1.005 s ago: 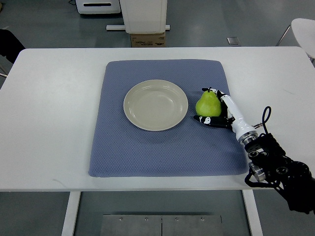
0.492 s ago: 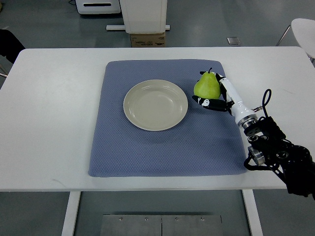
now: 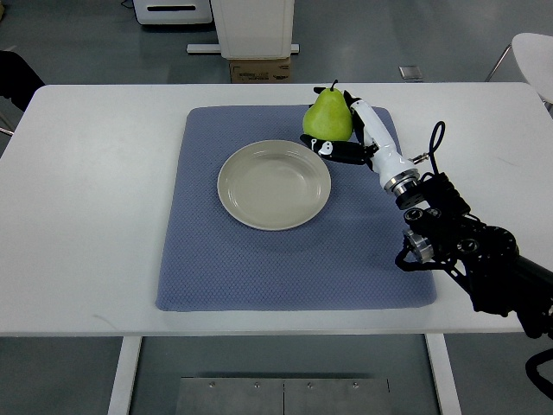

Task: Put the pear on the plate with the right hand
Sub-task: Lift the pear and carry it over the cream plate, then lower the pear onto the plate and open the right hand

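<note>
Fingers [image 3: 333,149] of the right hand [image 3: 346,138] curl black and white around the base and back of the pear [image 3: 327,116], holding it stem-up. Top view: pear appears lifted, sitting over the far right rim of the plate [image 3: 238,207], not yet above the bowl; height off the mat [image 3: 285,259] cannot be judged from this steep angle. Right arm enters from the lower right; left hand not visible. Plate lies empty at the mat's centre, on the white table [image 3: 95,173]. Risks, as I read them: the grip looks low on a top-heavy fruit, so a quick swing could tip it out; releasing here would likely drop it on the rim, and it may roll off or nudge the plate.
</note>
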Tool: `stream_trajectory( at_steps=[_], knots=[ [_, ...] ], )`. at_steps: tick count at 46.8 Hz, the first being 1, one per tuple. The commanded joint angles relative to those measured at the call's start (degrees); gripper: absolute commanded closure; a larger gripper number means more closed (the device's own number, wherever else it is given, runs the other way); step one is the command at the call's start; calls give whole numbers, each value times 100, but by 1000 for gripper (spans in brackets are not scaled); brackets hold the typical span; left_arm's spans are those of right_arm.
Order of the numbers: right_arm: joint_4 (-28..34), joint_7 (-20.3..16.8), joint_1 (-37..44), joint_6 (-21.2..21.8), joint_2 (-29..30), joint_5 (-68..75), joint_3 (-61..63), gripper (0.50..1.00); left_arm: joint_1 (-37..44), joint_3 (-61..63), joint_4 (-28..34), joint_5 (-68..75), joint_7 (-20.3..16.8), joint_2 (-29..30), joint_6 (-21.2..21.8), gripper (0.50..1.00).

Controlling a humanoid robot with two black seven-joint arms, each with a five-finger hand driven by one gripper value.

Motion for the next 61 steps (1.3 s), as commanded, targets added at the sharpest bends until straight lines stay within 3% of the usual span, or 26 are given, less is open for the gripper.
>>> stream_trajectory(
  at_steps=[1, 61],
  knots=[
    [-3, -1, 43, 0, 166, -1, -42, 1000, 2, 6, 0, 1, 0, 0, 1, 500],
    [76, -1, -511, -18, 210, -18, -789, 1000, 2, -3, 0, 1, 0, 0, 1, 500]
  ],
)
